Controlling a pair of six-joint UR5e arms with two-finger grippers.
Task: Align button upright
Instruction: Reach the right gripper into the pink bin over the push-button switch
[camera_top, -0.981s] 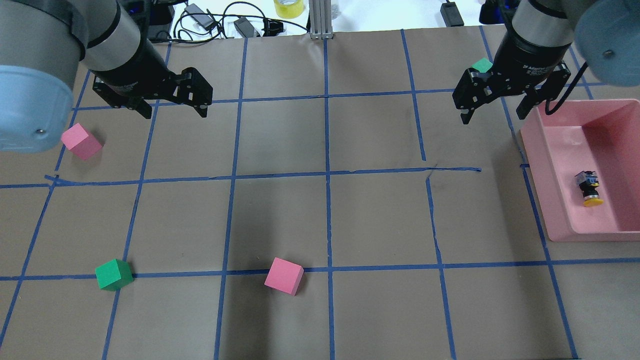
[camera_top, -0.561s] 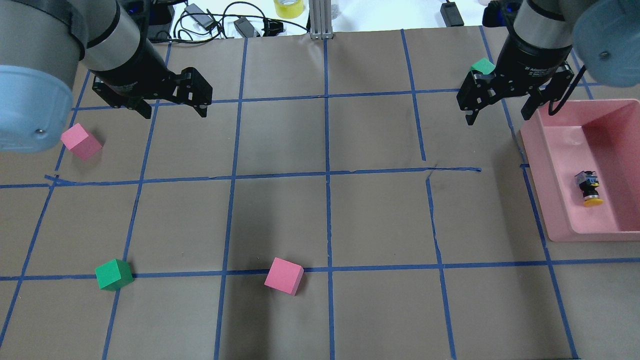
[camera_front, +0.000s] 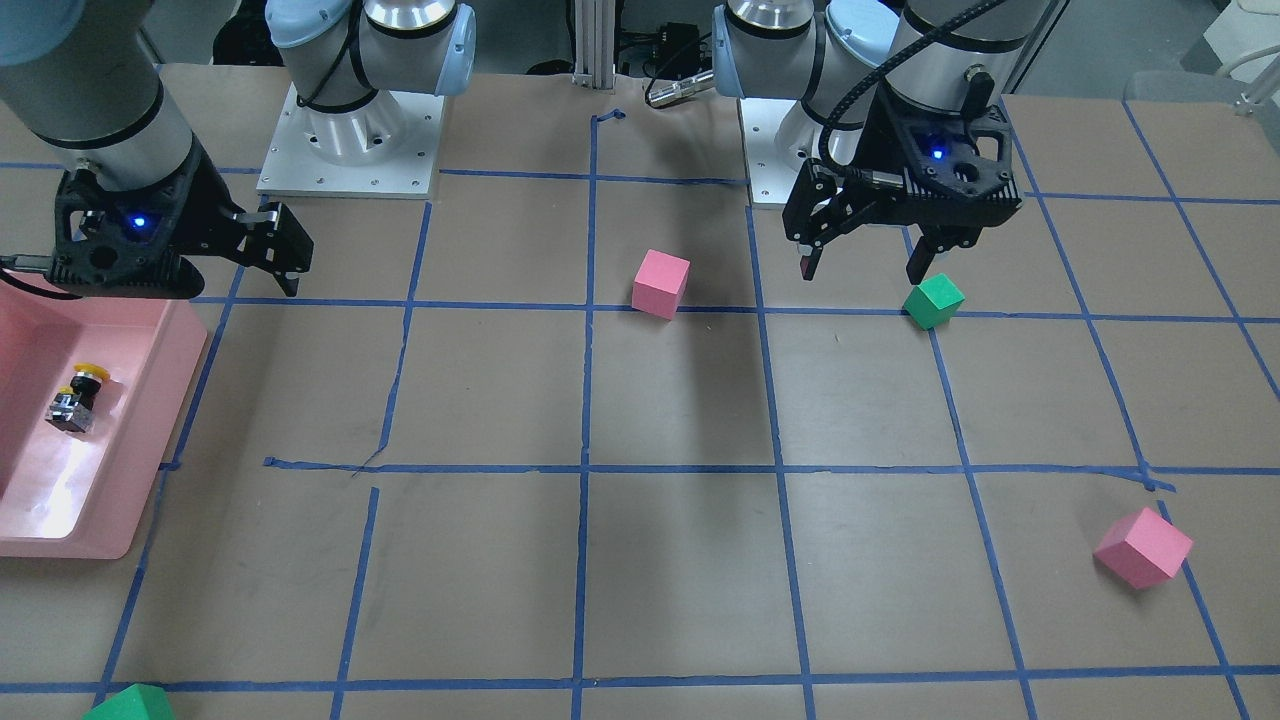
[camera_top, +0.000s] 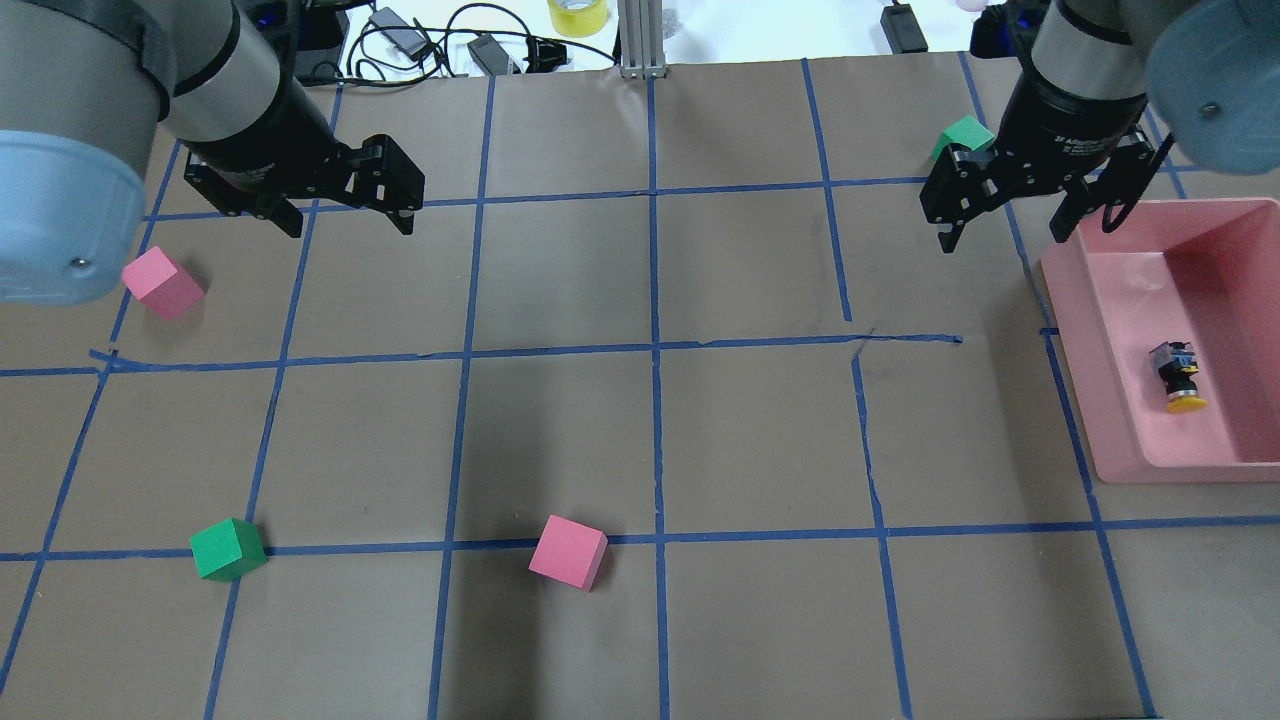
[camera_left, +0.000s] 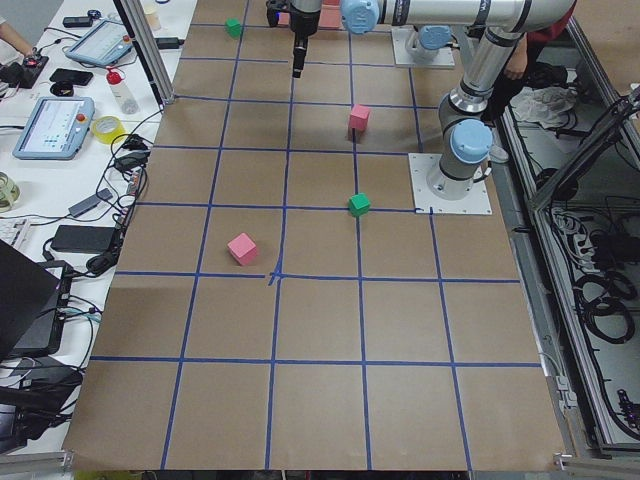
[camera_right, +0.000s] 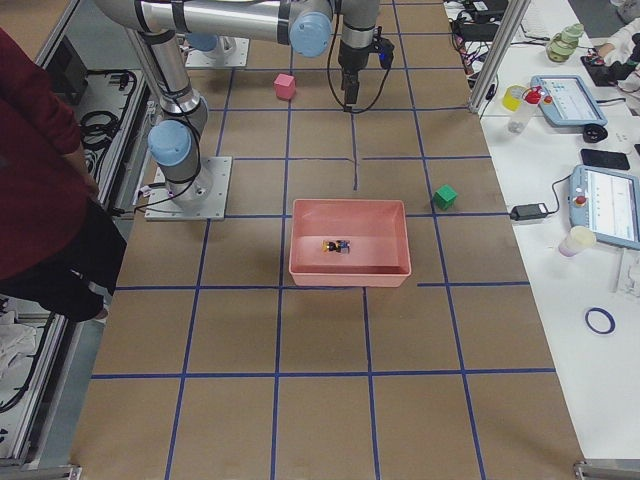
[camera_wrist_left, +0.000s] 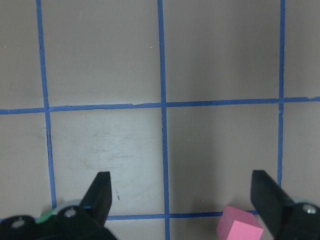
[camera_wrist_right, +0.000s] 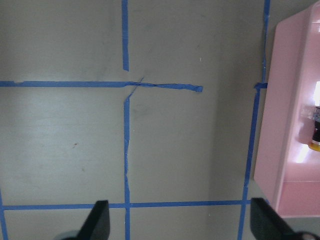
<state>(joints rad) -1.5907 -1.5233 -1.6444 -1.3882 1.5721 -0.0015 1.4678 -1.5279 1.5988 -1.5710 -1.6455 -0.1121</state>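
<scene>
The button (camera_top: 1178, 378) lies on its side inside the pink bin (camera_top: 1075, 330), its yellow cap towards the robot's side. It also shows in the front view (camera_front: 75, 398) and at the right edge of the right wrist view (camera_wrist_right: 316, 132). My right gripper (camera_top: 1003, 238) is open and empty. It hovers over the table just beyond the bin's far left corner, apart from the button. My left gripper (camera_top: 348, 228) is open and empty over the far left of the table, and its fingers (camera_wrist_left: 100, 192) stand wide apart.
A pink cube (camera_top: 160, 282) lies near my left gripper. A green cube (camera_top: 228, 548) and another pink cube (camera_top: 568, 551) lie near the front. A second green cube (camera_top: 965, 133) sits behind my right gripper. Cables lie past the far edge.
My right gripper has shifted slightly to the right and nearer to the robot, closer to the bin's far corner. The left arm and the button have not moved.
</scene>
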